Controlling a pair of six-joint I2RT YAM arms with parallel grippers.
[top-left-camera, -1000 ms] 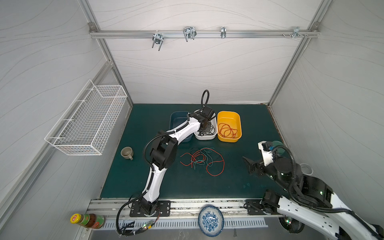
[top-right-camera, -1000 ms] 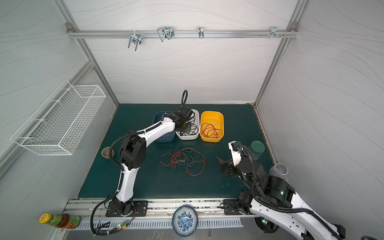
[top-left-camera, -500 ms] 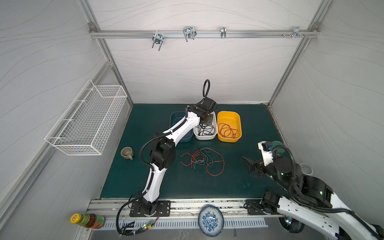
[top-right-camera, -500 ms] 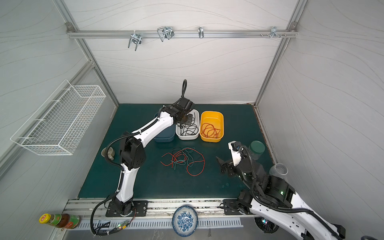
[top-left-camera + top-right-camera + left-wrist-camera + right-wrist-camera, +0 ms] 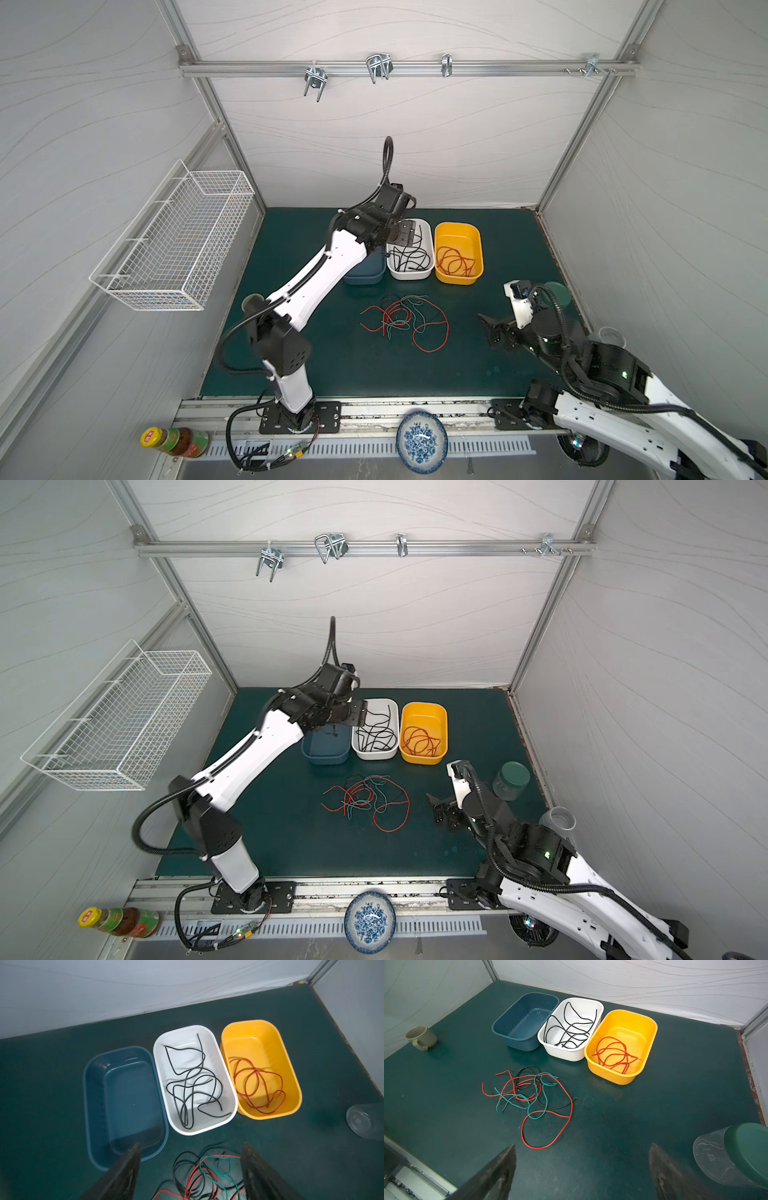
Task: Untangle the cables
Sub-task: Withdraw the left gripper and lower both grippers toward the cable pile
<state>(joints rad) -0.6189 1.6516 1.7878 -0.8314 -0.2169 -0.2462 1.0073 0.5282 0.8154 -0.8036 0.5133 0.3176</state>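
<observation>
The fingers [image 5: 124, 1169] of the left gripper [image 5: 191, 1145] stand wide apart and hold nothing. In the left wrist view only green mat [image 5: 52, 1136] and part of the tangle [image 5: 205, 1169] show between them. In both top views this gripper hangs in the air at about 12 o'clock on the mat, above the far ends of the blue tub [image 5: 363, 276] and the white tub [image 5: 409, 275], touching neither. The right gripper [image 5: 582, 1146] is spread just as wide, its fingers [image 5: 500, 1172] empty, low over bare mat.

The cables [image 5: 529, 1093] lie in three places. The loose tangle of red, black and teal strands rests on the middle of the mat, the strands crossing over one another, with one large red loop reaching out toward 5 o'clock. The right gripper sits at 3 o'clock from this tangle, well apart from it. At 12 o'clock from the tangle the three tubs stand side by side in a row: blue at 11, white at 12, the yellow tub [image 5: 457, 277] at 1. The white tub holds curling black cables [image 5: 409, 253], and red cable [image 5: 455, 262] loops on the floor of the yellow one. How many strands each holds I cannot tell.

A mug [image 5: 421, 1038] sits near the mat's 9 o'clock edge. A clear jar [image 5: 509, 781] with a green lid stands near the 3 o'clock edge, just beside the right arm [image 5: 536, 845].
</observation>
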